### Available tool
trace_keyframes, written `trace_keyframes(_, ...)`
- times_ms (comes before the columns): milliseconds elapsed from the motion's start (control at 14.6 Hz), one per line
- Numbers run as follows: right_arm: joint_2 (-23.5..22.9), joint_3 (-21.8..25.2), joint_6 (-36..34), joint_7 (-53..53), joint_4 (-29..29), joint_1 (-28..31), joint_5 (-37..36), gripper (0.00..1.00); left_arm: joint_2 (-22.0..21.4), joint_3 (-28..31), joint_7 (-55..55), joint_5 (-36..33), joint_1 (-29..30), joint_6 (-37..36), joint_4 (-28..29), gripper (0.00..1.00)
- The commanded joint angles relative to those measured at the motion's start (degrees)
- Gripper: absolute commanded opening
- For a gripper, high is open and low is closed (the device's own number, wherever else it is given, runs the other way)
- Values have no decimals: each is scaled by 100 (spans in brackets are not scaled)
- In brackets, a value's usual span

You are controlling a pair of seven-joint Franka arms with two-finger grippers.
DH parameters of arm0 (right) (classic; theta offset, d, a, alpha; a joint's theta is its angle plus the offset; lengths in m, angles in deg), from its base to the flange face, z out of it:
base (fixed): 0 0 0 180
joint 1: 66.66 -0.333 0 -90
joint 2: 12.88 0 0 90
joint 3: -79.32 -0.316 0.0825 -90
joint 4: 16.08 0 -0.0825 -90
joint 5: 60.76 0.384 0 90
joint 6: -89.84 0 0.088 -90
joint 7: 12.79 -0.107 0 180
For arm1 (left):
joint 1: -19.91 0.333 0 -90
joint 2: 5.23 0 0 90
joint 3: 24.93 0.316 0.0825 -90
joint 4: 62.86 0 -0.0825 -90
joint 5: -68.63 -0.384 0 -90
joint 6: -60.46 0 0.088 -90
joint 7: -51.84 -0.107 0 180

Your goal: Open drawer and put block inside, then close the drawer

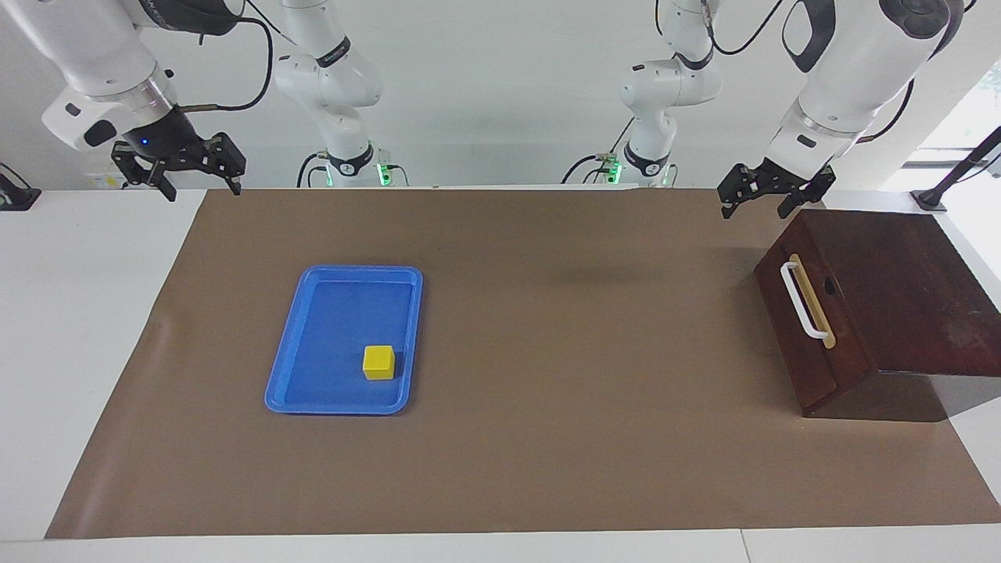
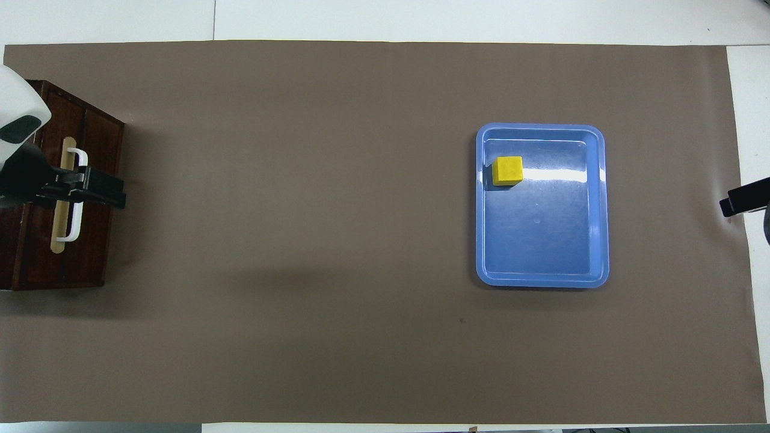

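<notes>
Both arms hang raised at the frame's upper corners — left gripper (image 1: 765,202) and right gripper (image 1: 178,181), fingers spread, empty.

A white table (image 1: 86,328) carries everything, and a big brown paper sheet (image 1: 547,328) is spread flat over most of its top, with white showing along the edges. On the sheet, toward the right arm's end, lies a flat blue tray (image 1: 328,391). At the left arm's end sits the dark wooden box with the drawer (image 1: 813,328), shut, partly on the sheet and partly on bare white.
</notes>
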Motion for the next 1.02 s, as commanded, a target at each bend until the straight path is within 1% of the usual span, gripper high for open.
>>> trace_keyframes(0, -46, -79, 62, -40, 69, 87, -126, 100, -77, 33, -42, 69, -27, 45, 55, 100)
trace_keyframes(273, -64, -88, 88, 39, 69, 105, -108, 100, -86, 33, -16, 69, -44, 37, 55, 100)
trace_keyframes(410, -64, -70, 272, 144, 69, 114, -56, 100, -86, 33, -33, 69, -18, 19, 55, 100)
trace_keyframes(615, -55, -70, 256, 145, 60, 105, -38, 100, -77, 33, -42, 69, -9, 54, 38, 100)
trace_keyframes(888, -20, -61, 326, -241, -36, 105, -29, 100, -86, 33, 10, 69, -88, 124, 73, 100)
trace_keyframes(956, -3, -61, 413, -251, -97, 105, -12, 100, -86, 33, 2, 35, -88, 238, 116, 100)
